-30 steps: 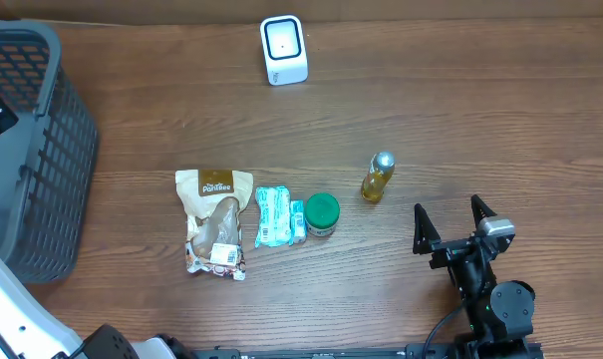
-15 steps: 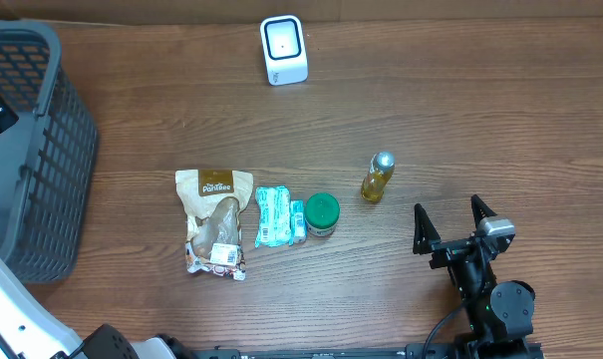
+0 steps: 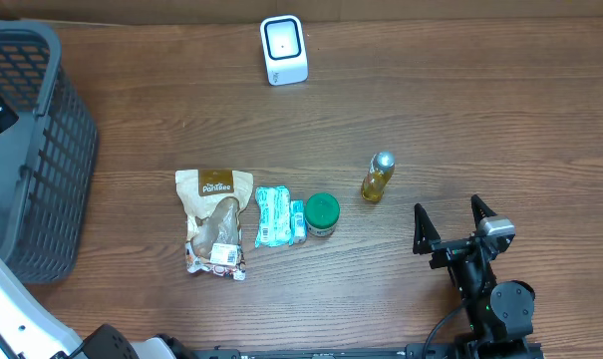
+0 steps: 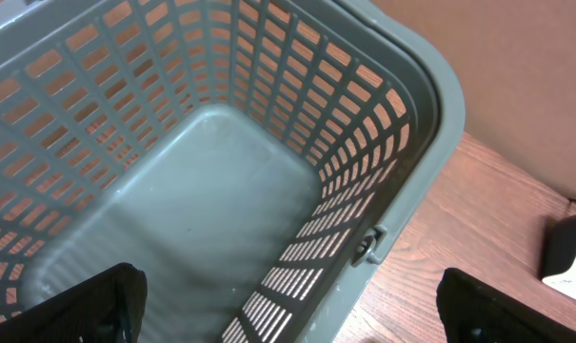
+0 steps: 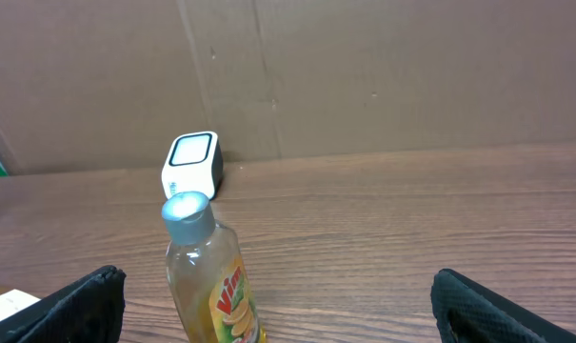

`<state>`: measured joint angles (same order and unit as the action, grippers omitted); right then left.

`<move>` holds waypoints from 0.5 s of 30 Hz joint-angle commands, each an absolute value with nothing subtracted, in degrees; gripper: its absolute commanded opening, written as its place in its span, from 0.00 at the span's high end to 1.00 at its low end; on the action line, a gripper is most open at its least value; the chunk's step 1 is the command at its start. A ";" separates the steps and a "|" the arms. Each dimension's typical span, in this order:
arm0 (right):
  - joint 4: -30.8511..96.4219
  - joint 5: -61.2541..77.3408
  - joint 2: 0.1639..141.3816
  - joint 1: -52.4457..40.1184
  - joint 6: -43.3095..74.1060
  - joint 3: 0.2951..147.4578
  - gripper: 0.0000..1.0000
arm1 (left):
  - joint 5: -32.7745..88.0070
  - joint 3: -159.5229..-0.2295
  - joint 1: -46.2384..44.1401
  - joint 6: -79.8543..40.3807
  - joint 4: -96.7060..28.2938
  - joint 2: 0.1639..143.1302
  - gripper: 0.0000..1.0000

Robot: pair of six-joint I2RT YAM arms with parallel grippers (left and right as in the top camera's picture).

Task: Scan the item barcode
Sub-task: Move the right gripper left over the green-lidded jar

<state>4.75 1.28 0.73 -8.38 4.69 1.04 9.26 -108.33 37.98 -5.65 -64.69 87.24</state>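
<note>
Right gripper (image 3: 447, 207) is held well above the near-right part of the brown wood table (image 3: 500, 110), both fingers spread wide, nothing btwn them. Small clear bottle of yellow liquid w/ silver cap (image 3: 378, 178) stands upright just ahead of it and a bit to its left, apart from the fingers. In right wrist view the bottle is left of centre, label w/ red lettering facing the cam; can't make out a barcode on it.

Left gripper (image 4: 302, 310) hangs over the grey slatted plastic basket (image 4: 402, 114) at the table's left end, fingers also wide apart, holding nothing.

White box-shaped scanner w/ dark window (image 3: 284, 50) stands at the far edge, well apart from the bottle and from both grippers. Right wrist cam shows it behind the bottle, against a brown cardboard wall (image 5: 383, 76).

Other goods lie in a row mid-table, left of the bottle:
- round jar w/ green lid (image 3: 322, 213), upright
- pale blue-green packet (image 3: 274, 216), flat, just beside the jar, prob. touching
- tan snack pouch (image 3: 214, 221) w/ white sticker near its lower end, flat, just beside the packet
</note>
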 commanded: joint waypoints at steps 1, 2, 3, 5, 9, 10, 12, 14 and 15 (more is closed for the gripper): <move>4.69 1.58 0.16 -8.49 4.73 0.45 0.00 | 10.11 -107.92 37.85 -6.02 -64.51 87.48 0.00; 4.69 2.17 0.16 -8.51 4.82 0.45 0.00 | 10.11 -107.92 37.85 -6.02 -64.51 87.48 0.00; 4.64 3.38 0.16 -8.51 5.02 0.45 0.00 | 10.11 -107.92 37.85 -6.02 -64.51 87.48 0.00; 4.38 4.93 0.16 -8.51 5.89 0.45 0.00 | 10.11 -107.92 37.85 -6.02 -64.51 87.48 0.01; 4.43 5.65 0.19 -8.51 12.12 0.45 0.00 | 10.11 -107.92 37.85 -6.02 -64.51 87.48 0.00; 4.43 5.82 0.23 -8.51 12.58 0.49 0.00 | 10.11 -107.92 37.85 -6.02 -64.51 87.48 0.00; 5.02 6.33 0.45 -8.51 12.45 0.82 0.00 | 10.11 -107.92 37.85 -6.02 -64.51 87.48 0.00; 7.86 6.31 0.62 -8.49 12.45 2.22 0.00 | 10.11 -107.92 37.85 -6.02 -64.51 87.48 0.00; 9.91 6.28 0.62 -8.51 12.45 3.22 0.00 | 10.11 -107.92 37.85 -6.02 -64.51 87.48 0.00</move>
<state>8.47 5.65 0.86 -8.40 10.92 1.23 9.28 -108.33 37.98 -5.65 -64.69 87.24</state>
